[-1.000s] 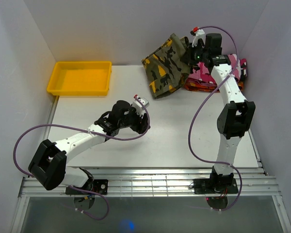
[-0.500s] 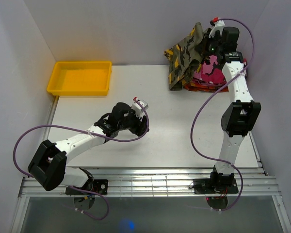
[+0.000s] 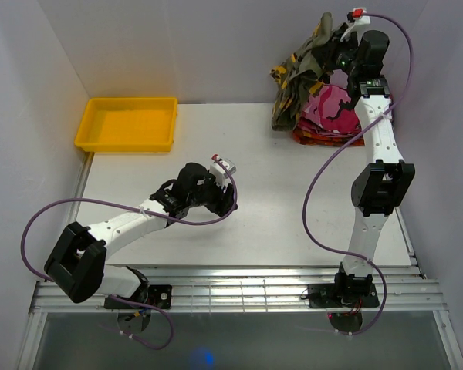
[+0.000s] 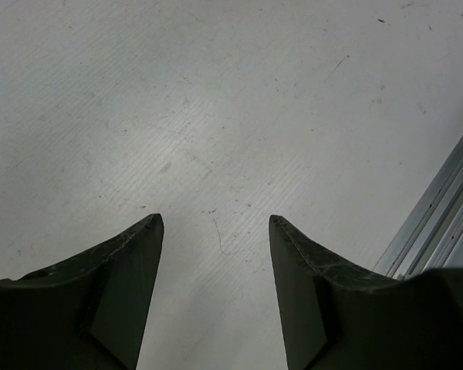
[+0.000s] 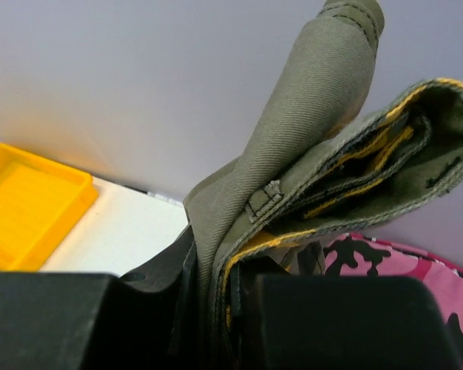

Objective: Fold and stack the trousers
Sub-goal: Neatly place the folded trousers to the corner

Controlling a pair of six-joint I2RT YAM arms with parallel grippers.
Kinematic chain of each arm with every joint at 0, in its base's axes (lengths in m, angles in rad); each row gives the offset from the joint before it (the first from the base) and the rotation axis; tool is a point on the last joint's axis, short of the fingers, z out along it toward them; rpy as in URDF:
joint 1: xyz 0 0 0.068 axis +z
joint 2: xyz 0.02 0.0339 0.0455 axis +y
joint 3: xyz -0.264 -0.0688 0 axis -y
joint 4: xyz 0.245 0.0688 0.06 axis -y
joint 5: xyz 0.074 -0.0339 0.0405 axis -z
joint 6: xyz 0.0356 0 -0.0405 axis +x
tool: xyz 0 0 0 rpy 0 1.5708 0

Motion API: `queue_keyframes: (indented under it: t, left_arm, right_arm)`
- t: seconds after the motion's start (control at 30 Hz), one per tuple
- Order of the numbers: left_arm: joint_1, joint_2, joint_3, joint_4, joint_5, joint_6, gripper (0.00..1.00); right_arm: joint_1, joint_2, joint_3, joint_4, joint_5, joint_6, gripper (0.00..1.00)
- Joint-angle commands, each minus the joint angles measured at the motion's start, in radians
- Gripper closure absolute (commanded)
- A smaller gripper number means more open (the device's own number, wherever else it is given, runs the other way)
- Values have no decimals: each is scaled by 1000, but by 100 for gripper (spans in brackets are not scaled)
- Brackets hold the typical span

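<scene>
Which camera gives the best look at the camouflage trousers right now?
Top external: it shows the trousers whole, bunched and hanging from the right gripper by the pink garment. The right wrist view shows only their pinched folds close up. The left wrist view shows none of them, just table.

Top view: bright, even, diffuse light; soft shadows on the table (image 3: 278,200). Left wrist view: pale glare patch mid-tabletop; left gripper (image 4: 214,220) underexposed, near black. Right wrist view: trousers (image 5: 309,146) sharp, yellow tray (image 5: 23,200) slightly soft.
</scene>
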Motion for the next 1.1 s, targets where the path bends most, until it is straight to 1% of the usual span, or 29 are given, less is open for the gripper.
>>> queue_keyframes:
  t: [0.0,0.07,0.17,0.23,0.37,0.4,0.53,0.6,0.67,0.8,0.93,1.0,1.07]
  left_arm:
    - [1,-5,5,9,29,-14,32]
    - [2,0,10,13,34,-16,32]
    - [2,9,20,0,34,-16,33]
    - [1,9,28,-12,34,-14,33]
    - [1,3,28,-27,35,-17,33]
    - [1,2,27,-33,38,-22,33]
    - [1,-6,10,-38,41,-22,33]
    - [1,-9,-1,-37,41,-21,33]
    - [2,-3,-1,-35,44,-25,33]
    - [1,11,8,-37,58,-42,33]
    - [1,12,17,-44,58,-45,33]
    - [1,11,19,-47,60,-50,33]
    - [2,3,14,-52,58,-53,33]
  right_arm:
    - [-8,-49,96,328,6,86,92]
    - [-8,-26,125,357,24,117,92]
    - [-7,4,160,360,44,100,92]
    - [-8,3,143,355,40,74,92]
    - [-8,-28,16,337,9,-26,92]
    - [-26,-31,-19,308,0,-62,92]
    - [-88,-5,-12,231,-54,-122,92]
    - [-112,12,10,220,-69,-106,92]
    - [-114,7,25,240,-108,-48,92]
    - [-61,-11,28,295,-149,32,92]
    - [-17,-9,39,349,-132,89,92]
    - [29,0,65,372,-126,108,92]
    - [39,17,97,381,-117,117,92]
